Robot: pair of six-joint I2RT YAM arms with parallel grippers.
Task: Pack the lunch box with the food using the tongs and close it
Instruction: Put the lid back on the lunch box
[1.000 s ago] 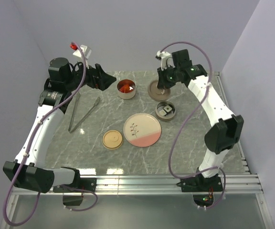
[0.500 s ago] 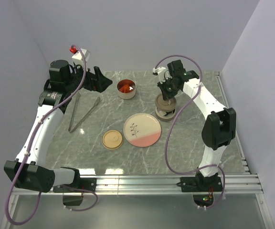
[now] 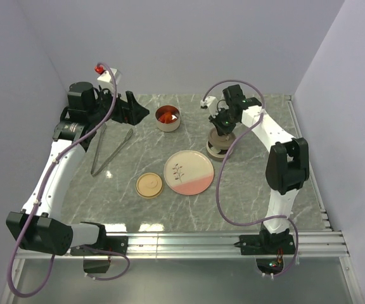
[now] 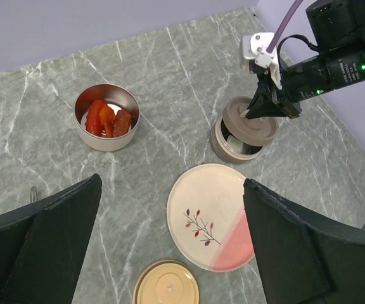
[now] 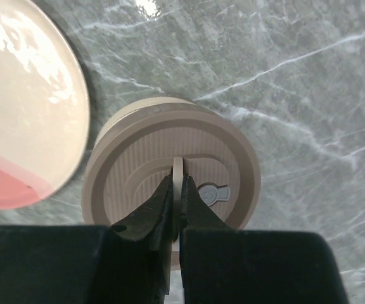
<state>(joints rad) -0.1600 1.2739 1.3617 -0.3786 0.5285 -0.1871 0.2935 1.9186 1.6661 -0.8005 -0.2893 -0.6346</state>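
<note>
Closing is judged in hand: right gripper (image 5: 177, 183) clamped on the round taupe ribbed lid (image 5: 227, 158) by its tab over the round taupe lunch box (image 4: 233, 147), left gripper (image 3: 132, 109) wide and empty; next, seat the lid squarely, though the red toy food (image 4: 106, 118) sits in the round steel bowl (image 4: 84, 136) and the slim silver metal tongs (image 3: 109, 149) lie untouched.

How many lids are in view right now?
2. A tan lid lies flat on the table, left of the plate. A taupe lid is pinched by its tab in the right gripper, tilted over the taupe container. No other lid shows.
</note>
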